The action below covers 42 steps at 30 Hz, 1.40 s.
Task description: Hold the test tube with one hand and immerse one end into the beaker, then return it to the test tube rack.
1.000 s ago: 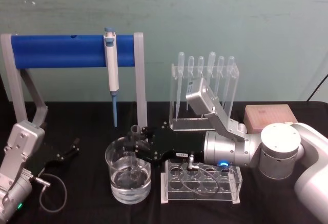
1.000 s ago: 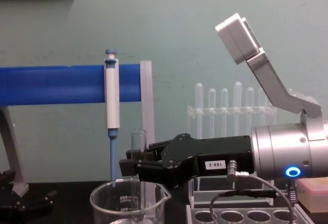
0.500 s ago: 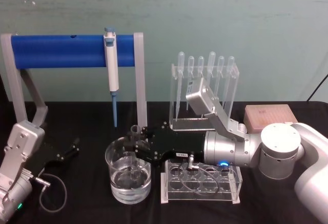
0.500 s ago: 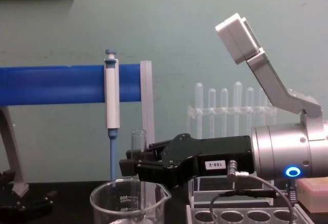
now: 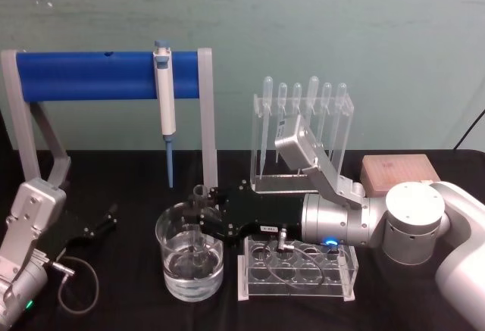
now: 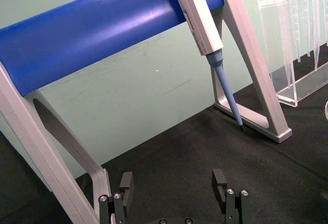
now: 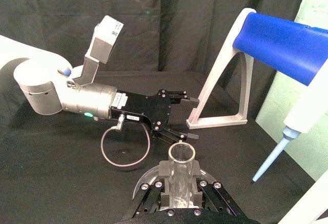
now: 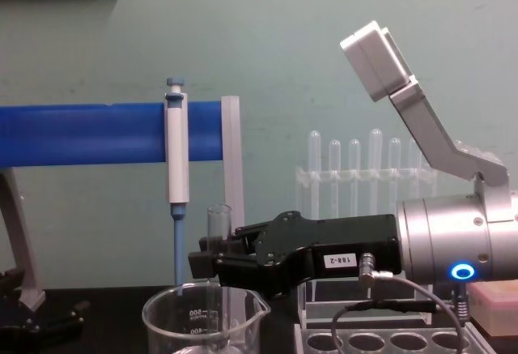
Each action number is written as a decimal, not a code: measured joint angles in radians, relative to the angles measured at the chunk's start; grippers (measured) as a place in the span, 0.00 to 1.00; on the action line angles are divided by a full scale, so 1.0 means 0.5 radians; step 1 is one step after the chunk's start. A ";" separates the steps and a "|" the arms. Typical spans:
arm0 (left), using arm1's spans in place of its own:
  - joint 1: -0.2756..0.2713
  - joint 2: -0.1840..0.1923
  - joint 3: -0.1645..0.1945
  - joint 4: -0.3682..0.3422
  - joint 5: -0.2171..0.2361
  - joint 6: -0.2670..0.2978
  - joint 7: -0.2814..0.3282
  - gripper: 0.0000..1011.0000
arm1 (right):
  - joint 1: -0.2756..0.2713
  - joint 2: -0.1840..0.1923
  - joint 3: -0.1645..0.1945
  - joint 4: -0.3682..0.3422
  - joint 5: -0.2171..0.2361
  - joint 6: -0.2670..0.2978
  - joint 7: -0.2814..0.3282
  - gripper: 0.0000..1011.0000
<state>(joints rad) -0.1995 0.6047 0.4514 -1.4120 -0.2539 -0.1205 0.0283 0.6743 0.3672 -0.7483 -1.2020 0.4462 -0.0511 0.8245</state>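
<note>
R hand reaches in from the right, level over the counter, w/ its jaws clamped on the test tube a bit below the open rim. Tube stands upright, rim poking up above the jaws, low end down inside the beaker. Beaker is approx. a third full of water and the tube's bottom looks to sit in it, tho the exact depth is hard to read through the glass. In the chest view the tube rises straight out of the beaker beside the black jaws, in front of the blue tip of the pipettor. Pipettor hangs on a blue bar frame at the back left. Clear rack w/ round holes sits just right of the beaker, under the R wrist; holes I can see are vacant. Behind it, a clear stand of thin pipettes, and a wood block far right. L hand is parked low at the left, near the counter, well apart from the beaker, jaws spread wide w/ nothing between them.
</note>
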 joint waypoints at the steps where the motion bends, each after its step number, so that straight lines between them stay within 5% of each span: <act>1: 0.000 0.000 0.000 0.000 0.000 0.000 0.000 0.99 | 0.000 0.000 0.000 0.000 0.000 0.000 0.000 0.22; 42: 0.000 0.000 0.000 0.000 0.000 0.000 0.000 0.99 | 0.000 0.000 0.000 0.000 0.000 0.000 0.000 0.22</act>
<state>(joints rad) -0.1995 0.6047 0.4514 -1.4120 -0.2539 -0.1205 0.0283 0.6743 0.3673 -0.7483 -1.2020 0.4462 -0.0511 0.8245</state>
